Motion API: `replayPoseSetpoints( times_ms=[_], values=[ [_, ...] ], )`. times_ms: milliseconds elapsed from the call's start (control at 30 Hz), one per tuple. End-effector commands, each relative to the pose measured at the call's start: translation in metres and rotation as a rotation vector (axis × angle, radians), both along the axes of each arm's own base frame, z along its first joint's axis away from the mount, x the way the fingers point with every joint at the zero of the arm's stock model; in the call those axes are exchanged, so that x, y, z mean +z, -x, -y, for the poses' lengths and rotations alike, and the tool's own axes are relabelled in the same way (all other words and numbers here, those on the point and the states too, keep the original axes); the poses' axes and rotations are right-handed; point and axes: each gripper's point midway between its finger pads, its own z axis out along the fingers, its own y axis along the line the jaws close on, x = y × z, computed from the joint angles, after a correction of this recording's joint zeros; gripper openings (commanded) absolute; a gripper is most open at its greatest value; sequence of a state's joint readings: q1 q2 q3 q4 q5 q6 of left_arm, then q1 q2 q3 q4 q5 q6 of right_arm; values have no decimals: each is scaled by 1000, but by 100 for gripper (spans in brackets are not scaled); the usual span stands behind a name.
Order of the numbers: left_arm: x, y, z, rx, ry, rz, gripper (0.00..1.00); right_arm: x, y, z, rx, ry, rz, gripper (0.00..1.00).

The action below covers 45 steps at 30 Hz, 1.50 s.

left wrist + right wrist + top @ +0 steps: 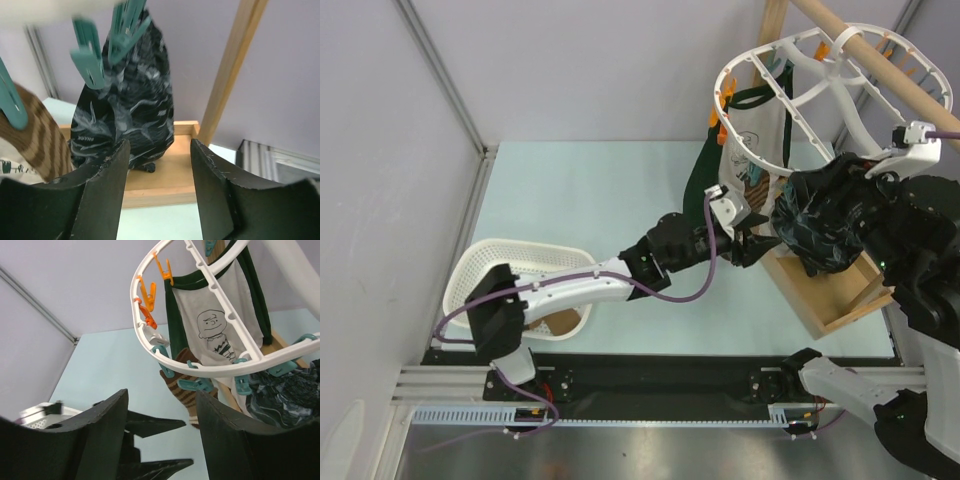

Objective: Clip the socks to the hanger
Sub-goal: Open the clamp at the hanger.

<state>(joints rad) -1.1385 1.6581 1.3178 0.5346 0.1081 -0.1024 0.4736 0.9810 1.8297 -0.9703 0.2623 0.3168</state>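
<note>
The white oval hanger (750, 55) hangs from a wooden rod, with orange and teal clips around its rim; it also shows in the right wrist view (210, 370). One brown striped sock (184, 390) hangs from teal clips on the near rim, and it shows at the left edge of the left wrist view (35, 137). My left gripper (757, 243) is open and empty just under the hanger (157, 150), to the right of the sock. My right gripper (161, 400) is open and empty, a little back from the rim. A brown piece (563, 320) lies in the basket.
A dark teal-patterned cloth (130, 90) and a white cartoon-print cloth (215, 325) hang from the hanger. The wooden stand's base (820, 300) sits below. The white perforated basket (470, 265) stands at the near left.
</note>
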Motion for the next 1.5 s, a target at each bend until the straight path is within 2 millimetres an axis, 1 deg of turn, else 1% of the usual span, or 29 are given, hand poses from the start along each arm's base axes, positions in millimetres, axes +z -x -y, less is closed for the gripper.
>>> replayPoseSetpoints(
  times_ms=[0,33,67,100,133,167,200,267,300,333,367,400,433,533,733,800,833,900,933,1133,1200,1233,1333,1467],
  values=[
    [27,-12,10,41,104,76,57,13,12,11,-13,17,39,62],
    [31,-15,11,51,128,94,57,13,14,12,-15,15,40,62],
    [24,-21,15,74,126,96,58,14,15,12,-12,14,44,62],
    [24,-25,16,92,124,114,59,14,17,13,-10,12,48,62],
    [30,-29,17,108,140,130,60,15,18,14,-12,11,54,63],
    [24,-35,21,129,131,134,61,14,19,14,-10,10,52,62],
    [25,-42,20,166,135,143,63,13,19,14,-13,11,54,62],
    [32,-48,22,190,152,180,67,13,20,15,-13,10,59,63],
    [28,-52,24,201,149,181,68,11,19,15,-15,13,56,63],
    [33,-56,24,210,159,190,69,11,20,15,-13,13,59,63],
    [34,-60,23,220,163,199,70,11,21,15,-11,12,60,63],
    [31,-64,25,230,157,197,70,12,21,16,-11,12,65,63],
    [34,-71,23,246,163,196,70,12,21,16,-11,12,65,63],
    [35,-78,25,251,177,198,71,15,23,14,2,5,77,63],
    [33,-84,30,260,188,224,72,15,21,10,17,-1,79,63],
    [35,-85,30,258,199,231,72,14,20,9,22,0,76,63],
    [40,-86,29,256,215,233,71,13,20,7,26,0,74,63],
    [40,-85,32,228,223,236,68,12,19,5,35,-4,71,63],
    [44,-85,33,227,233,239,68,12,19,4,38,-5,69,63],
    [48,-84,32,221,271,243,66,9,16,-1,58,-5,59,63],
    [50,-84,32,222,278,246,63,7,16,-2,61,-8,57,63],
    [52,-80,34,199,280,256,62,7,16,-3,62,-12,56,63],
    [55,-80,37,185,282,257,55,5,16,-5,72,-14,49,63],
    [53,-80,42,170,284,249,51,3,15,-7,79,-16,39,63]
  ],
)
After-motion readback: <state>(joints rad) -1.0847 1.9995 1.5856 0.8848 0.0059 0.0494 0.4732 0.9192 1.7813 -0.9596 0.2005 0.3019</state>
